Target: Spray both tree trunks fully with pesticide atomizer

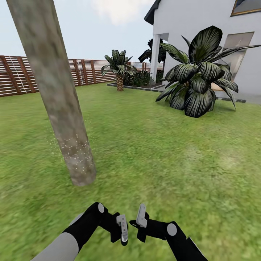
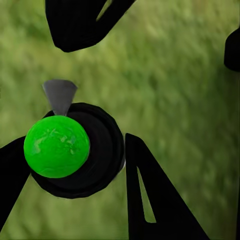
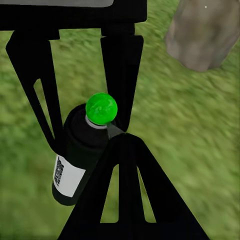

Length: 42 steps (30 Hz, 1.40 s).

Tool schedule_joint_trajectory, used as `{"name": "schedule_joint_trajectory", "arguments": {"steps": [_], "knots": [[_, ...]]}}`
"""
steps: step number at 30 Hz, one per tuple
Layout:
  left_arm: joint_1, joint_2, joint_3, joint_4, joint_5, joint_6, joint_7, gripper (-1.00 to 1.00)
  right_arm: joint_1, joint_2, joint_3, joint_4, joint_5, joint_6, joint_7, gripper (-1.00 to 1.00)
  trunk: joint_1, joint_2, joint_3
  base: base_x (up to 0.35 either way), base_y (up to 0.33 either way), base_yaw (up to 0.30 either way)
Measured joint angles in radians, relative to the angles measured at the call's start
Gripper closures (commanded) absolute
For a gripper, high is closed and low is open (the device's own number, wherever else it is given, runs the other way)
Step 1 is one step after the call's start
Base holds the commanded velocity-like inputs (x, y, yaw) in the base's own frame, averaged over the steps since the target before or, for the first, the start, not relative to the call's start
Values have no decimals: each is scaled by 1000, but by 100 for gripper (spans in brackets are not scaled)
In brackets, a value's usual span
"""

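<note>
We stand on the grass, and a thick trunk [image 1: 58, 98] leans up at about 10 o'clock from our two arms. Its low part is dotted with tiny white specks, and we think that is spray. Higher up it looks bare, so we guess there is more to cover.

The bottle [image 3: 80, 155] is in our left gripper. In the right wrist view it sits between the two dark fingers [image 3: 37, 90], with its green top [image 3: 101, 108] up and its white label low down. The right fingers are clenched by the nozzle, and the bottle stands across the left ones. In the left wrist view we look down on the same green top [image 2: 56, 146], and a small grey nozzle [image 2: 59, 95] sticks out from it.

Our left gripper [image 1: 122, 226] is just beside the right one. Its fingers [image 2: 150, 195] are spread around the bottle and hold it.

The trunk is ahead and to the left, nearer the left arm, and the left arm has the bottle. We think the nozzle must turn toward 10 o'clock and tip up to reach the bare part.

A big leafy plant [image 1: 197, 78] sits at 1 o'clock, well apart from us.
</note>
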Motion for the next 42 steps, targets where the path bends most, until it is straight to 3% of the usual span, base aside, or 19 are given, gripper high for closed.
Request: {"name": "schedule_joint_trajectory", "arguments": {"steps": [14, 25, 27, 33, 38, 39, 42], "knots": [[0, -16, 0, -1, 3, 0, 2, 100, 0, 0, 0, 0, 0, 0, 0, 100, 0, 0, 0, 0, 0, 0], [0, -4, 4, 0, 1, -2, 1, 100, 0, 0, 0, 0, 0, 0, 0, 100, 0, 0, 0, 0, 0, 0], [0, 13, 3, 1, -2, -3, 0, 100, 0, 0, 0, 0, 0, 0, 0, 100, 0, 0, 0, 0, 0, 0], [3, 103, 2, 2, -13, -2, -2, 100, 0, -1, 0, 1, 0, 0, 0, 100, 0, 0, 0, 0, 0, 0], [7, 197, 1, 2, -15, 0, -7, 100, 0, -4, -1, 3, 1, 0, 0, 100, 0, 0, 0, 0, 0, 0], [8, 213, 1, 2, -14, 1, -7, 100, 0, -6, -2, 4, 1, 0, 0, -100, 0, 0, 0, 0, 0, 0], [10, 254, 1, 2, -12, 7, -7, 100, 0, -11, -7, 9, 0, -1, 0, -100, 0, 0, 0, 0, 0, 0]]}}
